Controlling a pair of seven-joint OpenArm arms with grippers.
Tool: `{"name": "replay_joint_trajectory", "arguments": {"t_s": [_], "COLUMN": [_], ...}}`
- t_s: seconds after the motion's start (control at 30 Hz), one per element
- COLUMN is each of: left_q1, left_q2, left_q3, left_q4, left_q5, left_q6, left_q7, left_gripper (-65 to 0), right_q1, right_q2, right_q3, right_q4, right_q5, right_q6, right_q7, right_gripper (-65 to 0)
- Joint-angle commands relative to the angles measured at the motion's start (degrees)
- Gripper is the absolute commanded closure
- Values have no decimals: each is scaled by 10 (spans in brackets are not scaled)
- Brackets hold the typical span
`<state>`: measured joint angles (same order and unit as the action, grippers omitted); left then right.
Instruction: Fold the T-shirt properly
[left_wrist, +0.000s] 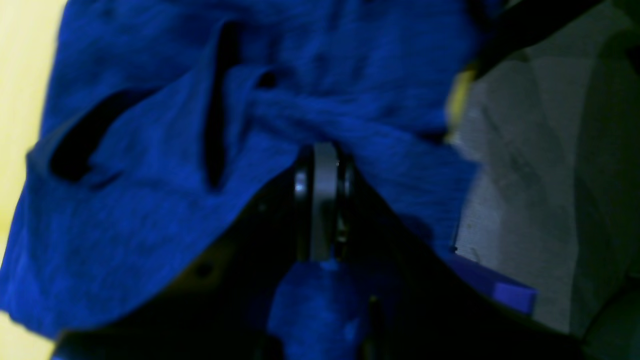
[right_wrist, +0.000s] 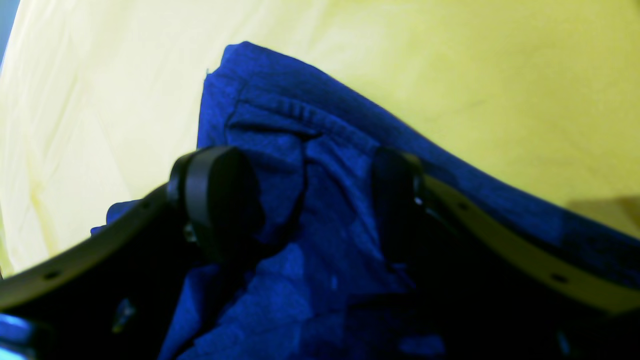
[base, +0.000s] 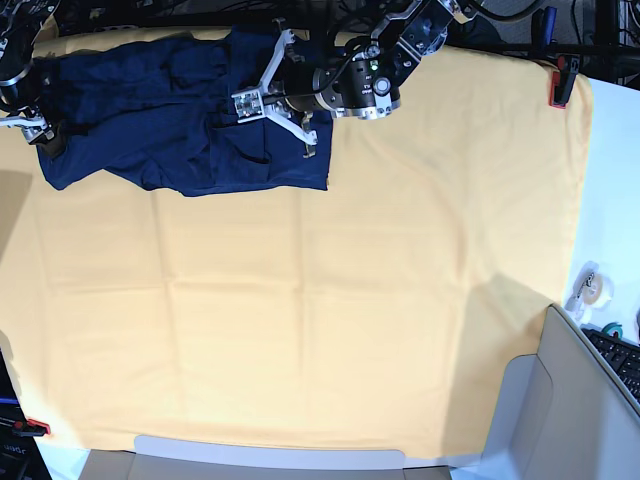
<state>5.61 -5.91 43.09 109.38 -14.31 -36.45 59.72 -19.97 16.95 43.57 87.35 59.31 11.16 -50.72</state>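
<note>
The dark navy T-shirt (base: 180, 110) lies crumpled at the far left of the yellow cloth. In the base view my left gripper (base: 247, 101) sits over the shirt's right part. In the left wrist view it (left_wrist: 325, 167) is shut and empty, above the shirt (left_wrist: 210, 150). My right gripper (base: 35, 130) is at the shirt's left end. In the right wrist view it (right_wrist: 305, 200) is open, with a raised fold of the shirt (right_wrist: 320, 170) standing between its two fingers (right_wrist: 215, 200).
The big yellow-orange cloth (base: 330, 300) covers the table. Red clamps hold it at the far right (base: 555, 88) and near left (base: 30, 428). Tape rolls (base: 590, 285) and a keyboard (base: 620, 355) lie off the right edge. A grey panel (base: 520, 420) stands at the near right.
</note>
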Motion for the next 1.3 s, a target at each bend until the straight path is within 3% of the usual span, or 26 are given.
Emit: {"name": "replay_joint_trajectory", "arguments": {"t_s": [0.0, 0.17, 0.5, 0.63, 1.27], "left_q1": [-6, -11, -27, -35, -35], "left_q2": [5, 4, 2, 5, 38], "left_q3": [5, -1, -112, -110, -41], "left_q4": [18, 27, 17, -24, -63], "left_q5": [-11, -9, 10, 50, 54], "left_q6": [-1, -1, -1, -1, -1], "left_q7": [-14, -15, -9, -16, -45], "left_gripper": [-1, -1, -1, -1, -1], "right_q1": [0, 0, 0, 0, -5], "right_q2": [9, 9, 5, 7, 7], "right_q3": [2, 2, 2, 2, 2], "right_q4": [3, 3, 3, 3, 3], "right_q5": [2, 1, 1, 1, 1], "right_q6": [1, 1, 1, 1, 1], "right_q7": [-8, -8, -8, -8, -8], "right_gripper": [-402, -402, -402, -402, -402]}}
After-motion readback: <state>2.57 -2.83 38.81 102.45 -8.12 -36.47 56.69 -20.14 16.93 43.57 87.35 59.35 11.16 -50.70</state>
